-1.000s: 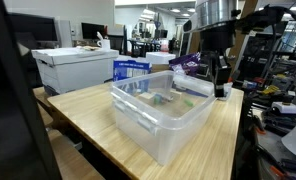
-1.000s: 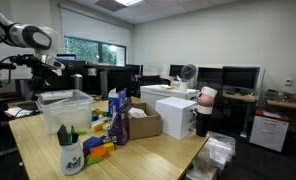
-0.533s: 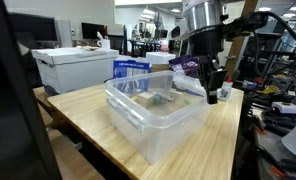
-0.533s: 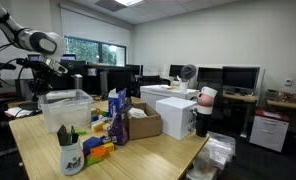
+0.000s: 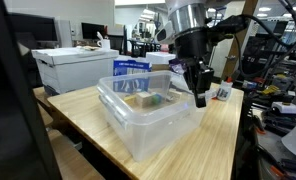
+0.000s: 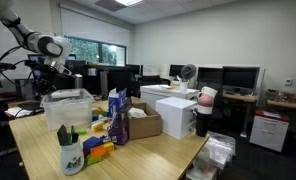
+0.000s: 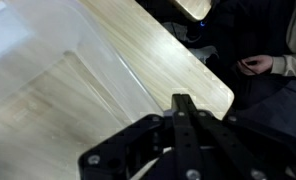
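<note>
A clear plastic bin (image 5: pixel 138 128) stands on the wooden table (image 5: pixel 220 140); it also shows in an exterior view (image 6: pixel 68 108). My gripper (image 5: pixel 199 97) is shut with its fingers pressed together. It points down at the bin's right rim, against or just beside it. In the wrist view the closed fingertips (image 7: pixel 180 101) hover over the bin's rim and wall (image 7: pixel 58 70), with the table top (image 7: pixel 163 50) beyond. In an exterior view the gripper (image 6: pixel 54 76) sits just above the bin. I see nothing held between the fingers.
A blue box (image 5: pixel 131 69), a white box (image 5: pixel 73 65) and a purple bag (image 5: pixel 188 64) stand behind the bin. A blue carton (image 6: pixel 117 115), cardboard box (image 6: pixel 143 122), white boxes (image 6: pixel 173 112) and a cup of pens (image 6: pixel 70 155) share the table.
The gripper has moved left and down along the table, and the clear bin has slid left and toward the camera with it.
</note>
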